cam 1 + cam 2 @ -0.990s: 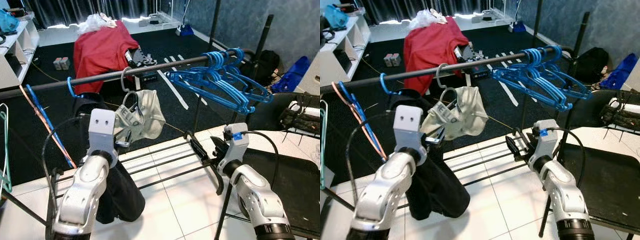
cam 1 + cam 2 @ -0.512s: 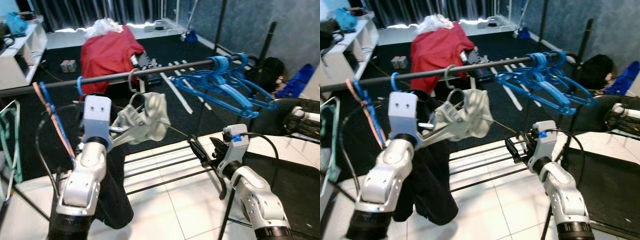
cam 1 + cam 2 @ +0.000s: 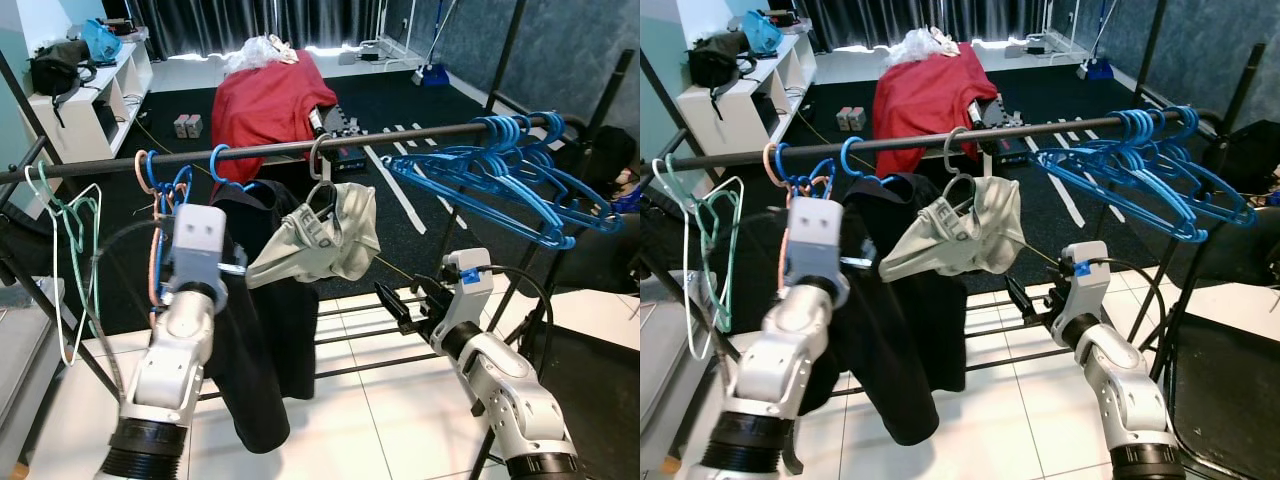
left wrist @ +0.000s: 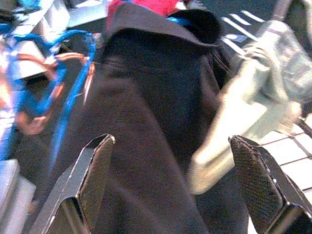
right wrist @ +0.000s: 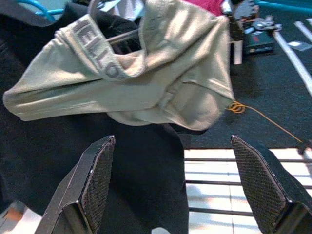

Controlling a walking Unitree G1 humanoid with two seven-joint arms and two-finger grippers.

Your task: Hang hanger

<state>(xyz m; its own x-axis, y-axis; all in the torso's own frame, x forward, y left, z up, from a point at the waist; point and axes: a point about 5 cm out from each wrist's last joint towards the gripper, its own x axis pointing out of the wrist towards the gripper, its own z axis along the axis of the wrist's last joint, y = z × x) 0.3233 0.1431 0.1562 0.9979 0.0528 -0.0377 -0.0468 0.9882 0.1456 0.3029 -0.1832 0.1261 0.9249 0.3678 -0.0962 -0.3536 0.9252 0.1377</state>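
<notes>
- Plainly, the left gripper (image 4: 170, 185) stands wide open with nothing between its fingers; it is raised in front of the black garment (image 3: 262, 330) that hangs from the rail (image 3: 130, 163), and the pale sleeve-like edge of the grey garment (image 3: 320, 240) crosses between its fingertips, though the blur leaves contact uncertain.
- The right gripper (image 5: 173, 183) is also spread wide and holds nothing; it points at the grey garment and the black one below it, apart from both.
- The grey hanger (image 3: 318, 165) carrying the grey garment is hooked over the rail, between a blue hook (image 3: 218, 163) on its left and the bunch of blue hangers (image 3: 500, 175) on its right.
- Further left on the rail hang orange and blue hangers (image 3: 158, 215) and a pale green hanger (image 3: 68, 215).
- Below lies a white tile floor (image 3: 400, 400); behind the rack is dark carpet, a red cloth (image 3: 268, 105) draped over something, and a white shelf (image 3: 85, 85) with bags.
- The right wrist view shows lettering on the grey garment's waistband and an orange cord (image 5: 263, 119) on the carpet; the head views show only part of the rail's length.
</notes>
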